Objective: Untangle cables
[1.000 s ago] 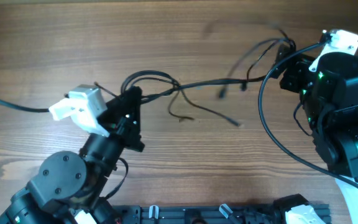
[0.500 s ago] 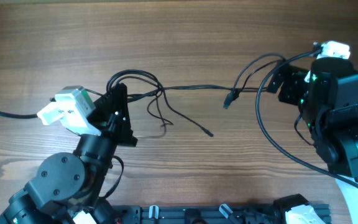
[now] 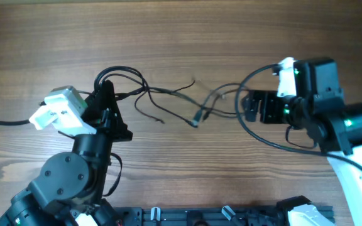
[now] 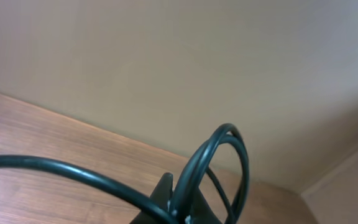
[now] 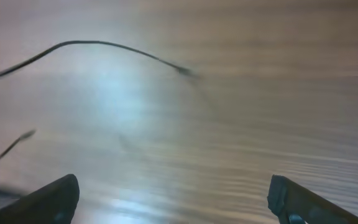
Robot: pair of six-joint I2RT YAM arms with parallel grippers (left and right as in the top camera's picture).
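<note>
Looped cables (image 4: 229, 128) rise from what seem closed jaws above the table (image 4: 42, 134).

The cables (image 3: 168, 95) lie on the table (image 3: 181, 31), bunched by the left arm (image 3: 74, 169), trailing toward the right arm (image 3: 332, 116).

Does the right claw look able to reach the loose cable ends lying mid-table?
Probably yes: the right claw is open and points at the loose ends of the cables.

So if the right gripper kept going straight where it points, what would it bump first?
Likely the loose cables just ahead of the right gripper, whose open fingers point toward them; depth is unclear.
</note>
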